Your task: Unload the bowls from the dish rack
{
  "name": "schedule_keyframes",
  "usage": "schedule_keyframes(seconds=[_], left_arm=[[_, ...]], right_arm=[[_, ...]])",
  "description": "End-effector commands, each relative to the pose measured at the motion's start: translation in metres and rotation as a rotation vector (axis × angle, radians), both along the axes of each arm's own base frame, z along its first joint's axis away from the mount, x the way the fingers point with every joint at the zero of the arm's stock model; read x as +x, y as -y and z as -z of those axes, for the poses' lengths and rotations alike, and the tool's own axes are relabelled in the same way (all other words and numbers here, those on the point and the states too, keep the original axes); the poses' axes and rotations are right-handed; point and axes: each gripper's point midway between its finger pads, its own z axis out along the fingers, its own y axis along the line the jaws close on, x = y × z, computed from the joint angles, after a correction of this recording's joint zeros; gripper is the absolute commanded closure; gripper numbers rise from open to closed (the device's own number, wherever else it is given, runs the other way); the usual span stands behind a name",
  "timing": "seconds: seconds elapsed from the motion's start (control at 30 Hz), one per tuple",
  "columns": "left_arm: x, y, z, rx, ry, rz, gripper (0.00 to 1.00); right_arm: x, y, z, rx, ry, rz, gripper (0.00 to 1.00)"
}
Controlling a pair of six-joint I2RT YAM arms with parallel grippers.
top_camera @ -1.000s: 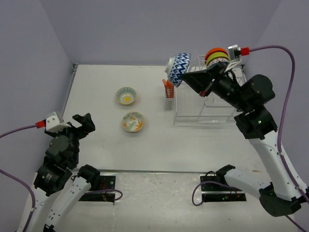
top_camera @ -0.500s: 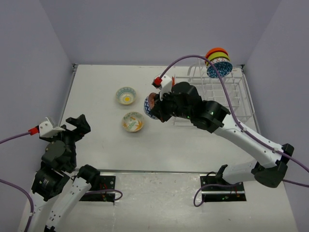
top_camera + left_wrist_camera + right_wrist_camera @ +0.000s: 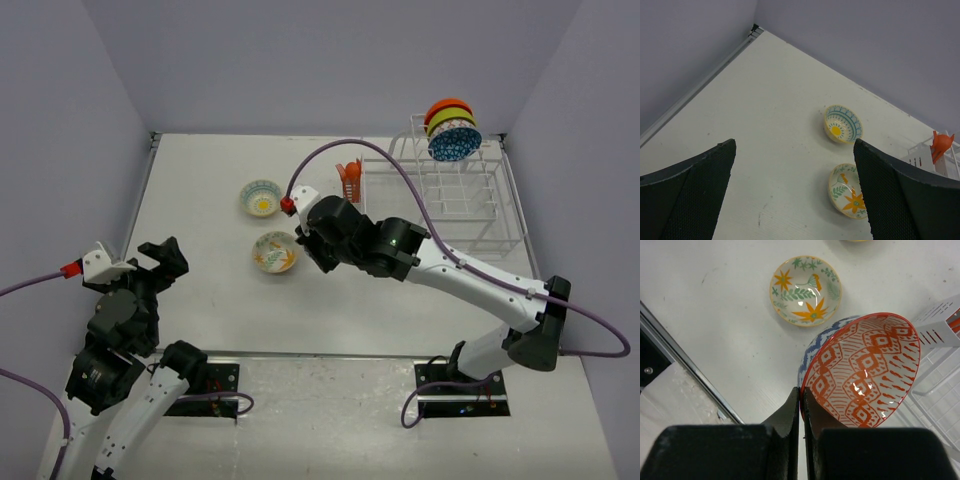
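A white table [image 3: 200, 300] fills the scene, closed in by pale lavender walls [image 3: 300, 60] on the left, far and right. A white holder of orange utensils stands upright toward the far centre. A scuffed grey metal strip [image 3: 330, 395] runs along the table's near edge.

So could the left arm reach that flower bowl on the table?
Probably yes: the left tool is open and nothing stands between it and the flower bowl. The right arm, holding a red bowl, crowds it.

Red-patterned bowl [image 3: 862, 370] is hidden under right arm [image 3: 450, 265] in top view; dish rack [image 3: 926, 159] is cropped in left-wrist view.
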Motion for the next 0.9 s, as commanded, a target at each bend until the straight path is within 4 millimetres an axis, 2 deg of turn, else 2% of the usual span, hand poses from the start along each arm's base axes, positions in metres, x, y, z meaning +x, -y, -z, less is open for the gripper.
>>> schedule_keyframes(seconds=[0.0, 0.33, 0.53, 0.87], left_arm=[[0.001, 0.0, -0.007, -0.018, 0.016, -0.008, 0.0], [0.002, 0.001, -0.006, -0.014, 0.014, -0.004, 0.0], [0.001, -0.001, -0.007, -0.016, 0.02, -0.007, 0.0], [0.0, -0.001, -0.007, -0.018, 0.022, -0.009, 0.0]], right_arm=[[0.005, -0.001, -0.024, 0.021, 0.092, 0.012, 1.0], [-0.017, -0.007, -0.032, 0.078, 0.103, -0.071, 1.0], [-0.017, -0.004, -0.025, 0.033, 0.112, -0.067, 1.0], [-0.017, -0.007, -0.026, 0.031, 0.127, -0.071, 1.0]])
